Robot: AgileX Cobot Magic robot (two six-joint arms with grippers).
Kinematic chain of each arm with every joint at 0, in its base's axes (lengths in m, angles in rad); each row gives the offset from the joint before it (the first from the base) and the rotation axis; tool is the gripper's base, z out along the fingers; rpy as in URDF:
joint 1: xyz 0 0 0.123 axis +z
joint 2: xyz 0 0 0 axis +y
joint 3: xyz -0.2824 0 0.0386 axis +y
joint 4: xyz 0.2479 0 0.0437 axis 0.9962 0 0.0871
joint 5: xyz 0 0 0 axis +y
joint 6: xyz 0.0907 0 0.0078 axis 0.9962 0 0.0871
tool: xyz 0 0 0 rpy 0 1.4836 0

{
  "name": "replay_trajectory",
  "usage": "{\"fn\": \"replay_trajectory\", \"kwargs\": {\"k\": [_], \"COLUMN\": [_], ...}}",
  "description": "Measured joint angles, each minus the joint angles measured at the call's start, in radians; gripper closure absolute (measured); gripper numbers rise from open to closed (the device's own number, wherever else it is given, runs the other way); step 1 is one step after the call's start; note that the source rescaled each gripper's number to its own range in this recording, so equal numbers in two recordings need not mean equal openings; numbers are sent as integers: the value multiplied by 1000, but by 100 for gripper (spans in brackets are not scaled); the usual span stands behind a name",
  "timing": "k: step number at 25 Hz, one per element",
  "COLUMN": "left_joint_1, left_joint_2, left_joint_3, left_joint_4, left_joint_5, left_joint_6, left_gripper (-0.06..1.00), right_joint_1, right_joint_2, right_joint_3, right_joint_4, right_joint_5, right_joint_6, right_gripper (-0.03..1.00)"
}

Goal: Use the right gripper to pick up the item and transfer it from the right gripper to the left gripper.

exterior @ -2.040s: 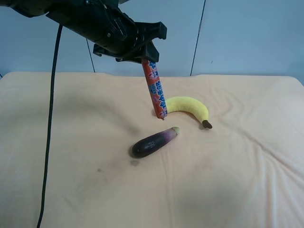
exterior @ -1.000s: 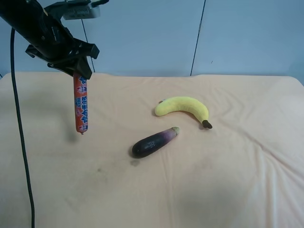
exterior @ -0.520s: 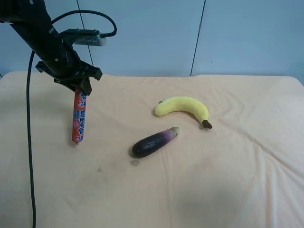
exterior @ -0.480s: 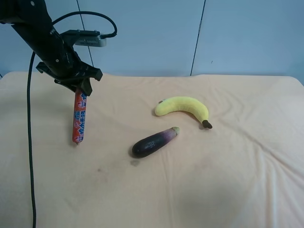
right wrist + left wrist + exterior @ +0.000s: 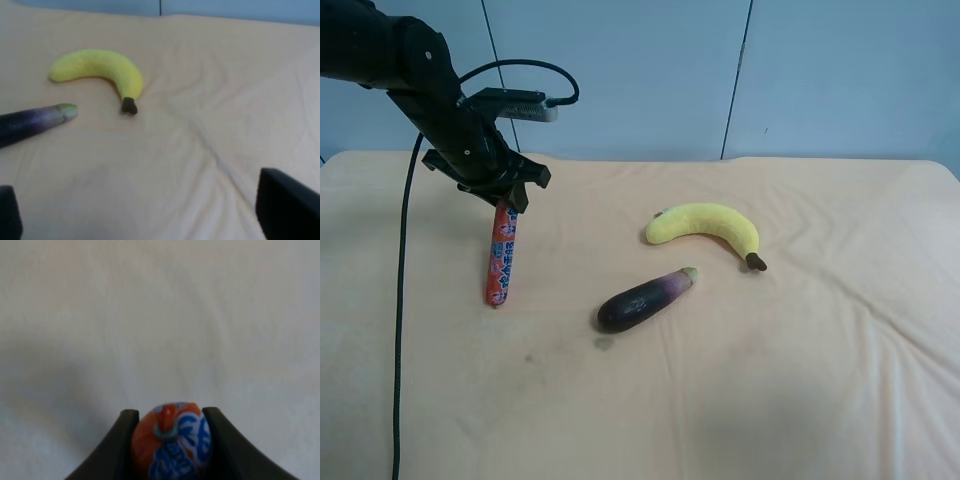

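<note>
1. The item (image 5: 501, 256) hangs near the table's (image 5: 800, 400) left edge, long axis almost vertical, lower end at the cloth, pinched by the left gripper (image 5: 506, 197).
2. The left wrist view alone shows the item (image 5: 172, 445) end-on between both fingers (image 5: 117, 450).
3. The right gripper (image 5: 145, 212), spread wide and empty, shows only in its wrist view.
4. One banana (image 5: 710, 226), one eggplant (image 5: 642, 300), mid-table.

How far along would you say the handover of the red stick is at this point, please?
The handover looks done: the left claw is shut on the item, which hangs upright, its lower end at or near the cloth. The right claw is open and empty above the banana. Nothing of the transfer seems left.
</note>
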Motion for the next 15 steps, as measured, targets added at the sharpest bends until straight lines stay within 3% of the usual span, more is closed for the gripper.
{"fn": "replay_trajectory", "kwargs": {"k": [15], "left_joint_1": [0], "left_joint_2": [48], "left_joint_3": [0], "left_joint_4": [4], "left_joint_5": [-181], "left_joint_6": [4], "left_gripper": [94], "right_joint_1": [0], "right_joint_2": [0], "right_joint_3": [0], "right_joint_4": [0], "right_joint_5": [0], "right_joint_6": [0], "right_gripper": [10]}}
